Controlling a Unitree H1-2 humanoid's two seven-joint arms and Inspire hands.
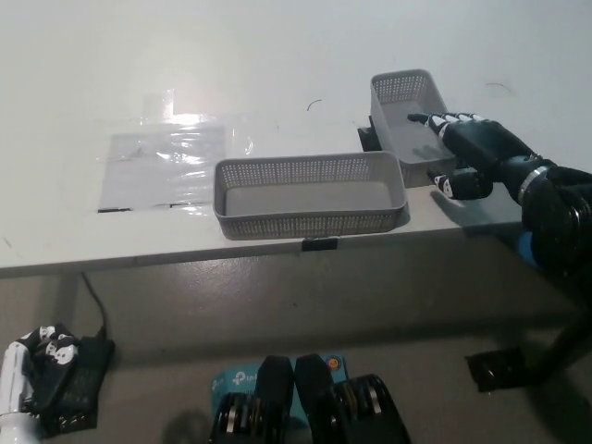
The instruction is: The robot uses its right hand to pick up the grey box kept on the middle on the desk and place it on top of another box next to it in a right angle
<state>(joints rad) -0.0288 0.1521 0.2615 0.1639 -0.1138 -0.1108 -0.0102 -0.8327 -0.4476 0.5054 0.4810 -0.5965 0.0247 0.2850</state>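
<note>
Two grey perforated boxes sit on the white desk (pixel 277 55). The long one (pixel 310 195) lies crosswise near the front edge at the middle. The second box (pixel 410 128) lies lengthwise behind its right end. My black right hand (pixel 465 148) reaches over the second box's right wall, fingers spread above its inside and thumb outside near its front right corner. It holds nothing. My white left hand (pixel 28 370) hangs low at the lower left, below the desk.
A clear plastic sheet (pixel 166 162) is taped to the desk left of the long box. A small black clip (pixel 318 244) sits on the front edge under that box. Black gear and a cable (pixel 88 370) lie on the floor.
</note>
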